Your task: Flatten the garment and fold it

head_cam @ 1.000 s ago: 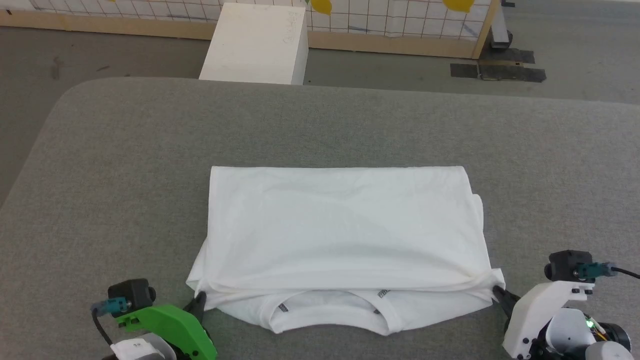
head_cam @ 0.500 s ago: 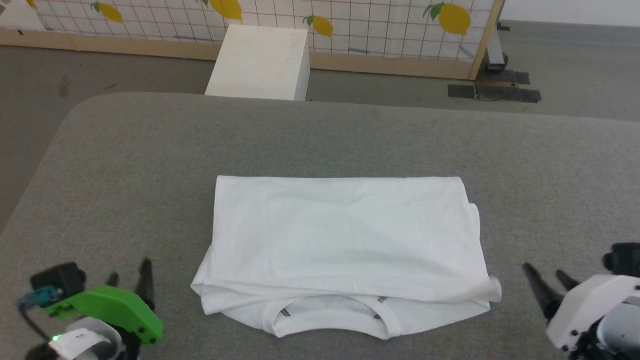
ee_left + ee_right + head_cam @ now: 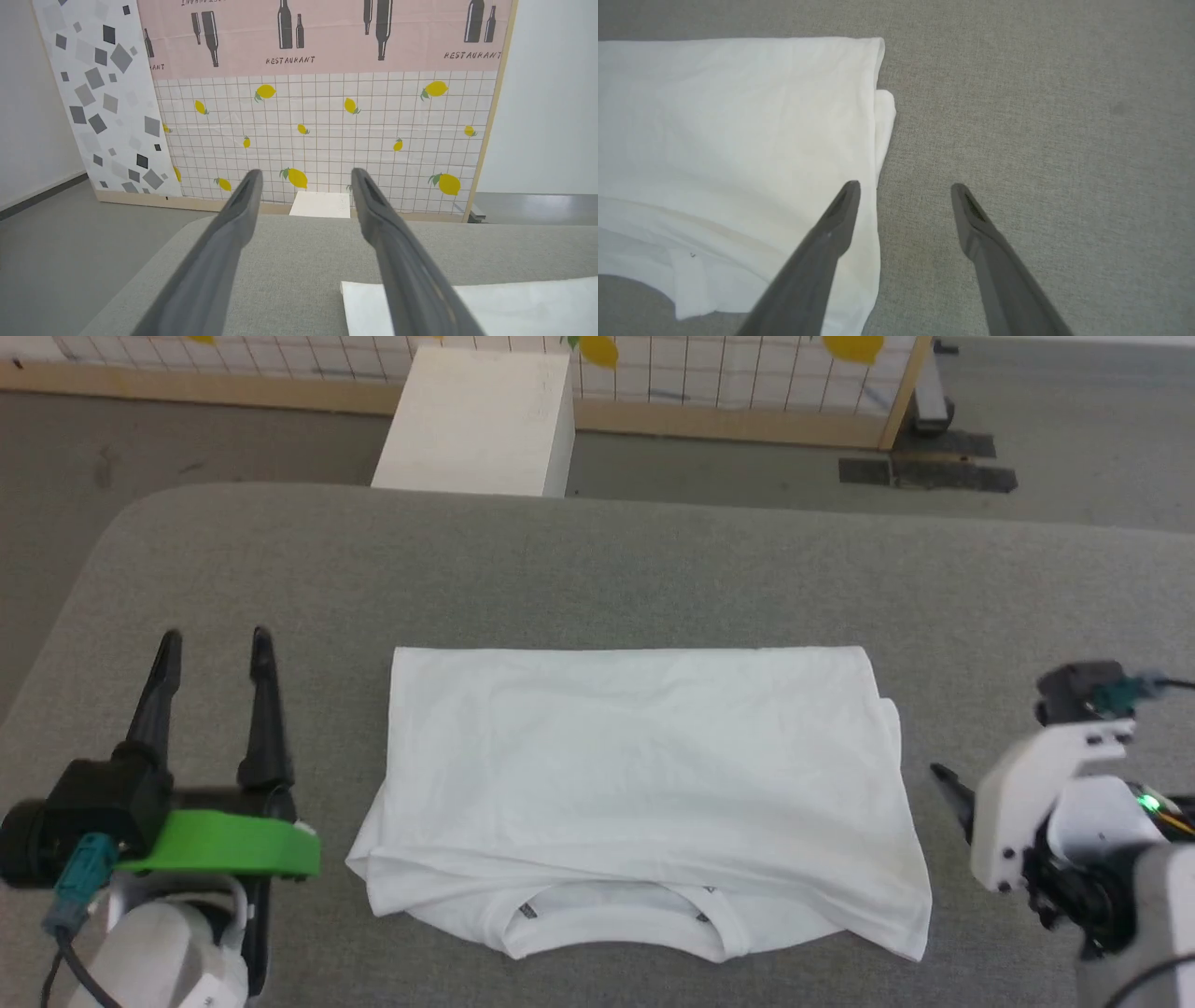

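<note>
The garment [image 3: 644, 775] is a white T-shirt lying folded into a wide rectangle in the middle of the grey table [image 3: 653, 569], its neckline at the near edge. My left gripper [image 3: 215, 644] is open to the left of the garment, apart from it, with its fingers pointing away from me. The left wrist view shows the left gripper [image 3: 306, 172] with nothing between its fingers and a corner of the garment [image 3: 514, 303] at lower right. My right gripper [image 3: 943, 784] stands just off the garment's right edge. The right gripper [image 3: 903, 186] is open and empty over that edge of the garment [image 3: 738, 130].
A white box [image 3: 476, 420] stands on the floor beyond the table's far edge. Behind it runs a lemon-print panel [image 3: 327, 130] on a wooden frame. Bare grey table surface surrounds the garment on all sides.
Both grippers have let go of the garment's near corners and opened. The left one moved out to the left and forward, the right one out to the right. The near right corner has dropped flat.
</note>
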Tool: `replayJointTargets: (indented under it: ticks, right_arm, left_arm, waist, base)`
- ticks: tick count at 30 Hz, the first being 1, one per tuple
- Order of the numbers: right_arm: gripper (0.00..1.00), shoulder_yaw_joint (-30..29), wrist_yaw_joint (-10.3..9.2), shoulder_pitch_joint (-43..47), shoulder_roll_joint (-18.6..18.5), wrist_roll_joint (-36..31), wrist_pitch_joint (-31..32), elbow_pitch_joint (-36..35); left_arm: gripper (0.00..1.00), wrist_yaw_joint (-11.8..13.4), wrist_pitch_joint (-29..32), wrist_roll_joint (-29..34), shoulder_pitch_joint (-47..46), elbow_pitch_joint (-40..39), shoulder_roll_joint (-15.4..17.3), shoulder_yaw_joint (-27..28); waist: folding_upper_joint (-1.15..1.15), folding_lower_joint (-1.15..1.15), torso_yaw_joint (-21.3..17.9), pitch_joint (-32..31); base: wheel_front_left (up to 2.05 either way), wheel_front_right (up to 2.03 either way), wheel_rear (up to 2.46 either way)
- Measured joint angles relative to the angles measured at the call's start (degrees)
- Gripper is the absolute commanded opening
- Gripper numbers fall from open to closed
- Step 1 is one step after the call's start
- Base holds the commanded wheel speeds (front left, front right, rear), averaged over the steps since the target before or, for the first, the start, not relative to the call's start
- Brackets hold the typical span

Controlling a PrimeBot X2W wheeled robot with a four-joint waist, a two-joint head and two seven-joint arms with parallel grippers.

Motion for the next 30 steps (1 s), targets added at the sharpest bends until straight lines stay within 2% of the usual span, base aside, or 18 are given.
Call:
replayJointTargets:
  ticks: [4, 8, 15, 16, 17, 18, 24, 30]
  right_arm:
    - [1.0, 3.22, 0.0, -5.78, -0.09, -2.97, 0.15, 8.06]
    - [1.0, 6.36, 0.0, -8.64, 0.02, -3.75, 0.05, 15.28]
    - [1.0, 12.12, -0.02, -12.22, -1.41, -3.21, -0.94, 20.97]
    - [0.4, 12.36, -0.01, -12.56, -1.58, -2.75, -0.96, 21.3]
    - [0.11, 12.49, -0.01, -12.9, -1.71, -2.29, -1.19, 21.53]
    - [0.0, 12.49, -0.01, -13.1, -1.79, -1.67, -1.63, 21.76]
    - [0.0, 9.75, 0.04, -12.6, -2.69, 1.8, -4.75, 21.67]
    - [0.0, 2.2, 0.04, -9.33, -8.73, 1.18, -3.97, 20.43]
  left_arm:
    - [1.0, -2.23, -0.18, 4.03, -0.73, -0.87, -3.83, 0.99]
    - [1.0, -4.45, -0.18, 4.99, -0.73, 0.27, -6.86, 2.97]
    - [1.0, -7.65, -0.18, 6.87, -0.57, 2.32, -10.18, 5.84]
    - [1.0, -7.95, -0.18, 7.17, -0.57, 2.41, -10.48, 6.14]
    - [1.0, -8.37, -0.18, 7.37, -0.57, 2.54, -10.82, 6.46]
    - [1.0, -8.69, -0.18, 7.61, -0.57, 2.72, -11.21, 6.76]
    - [1.0, -10.48, -0.18, 9.2, -0.48, 3.33, -13.19, 8.73]
    - [1.0, -11.6, -0.18, 10.62, -0.13, 3.15, -14.37, 10.55]
  waist:
    - [0.0, 0.0, 0.02, 2.21]
    - [0.0, 0.0, 0.5, 4.17]
    - [0.0, 0.0, 1.33, 6.31]
    - [0.0, 0.0, 1.36, 6.44]
    - [0.0, 0.0, 1.34, 6.52]
    - [0.0, 0.0, 1.27, 6.54]
    - [0.0, 0.0, 0.5, 5.97]
    - [0.0, 0.0, -1.08, 5.49]
  base:
    - [0.0, 0.0, 0.0]
    - [0.0, 0.0, 0.0]
    - [0.0, 0.0, 0.0]
    - [0.0, 0.0, 0.0]
    - [0.0, 0.0, 0.0]
    - [0.0, 0.0, 0.0]
    - [0.0, 0.0, 0.0]
    - [0.0, 0.0, 0.0]
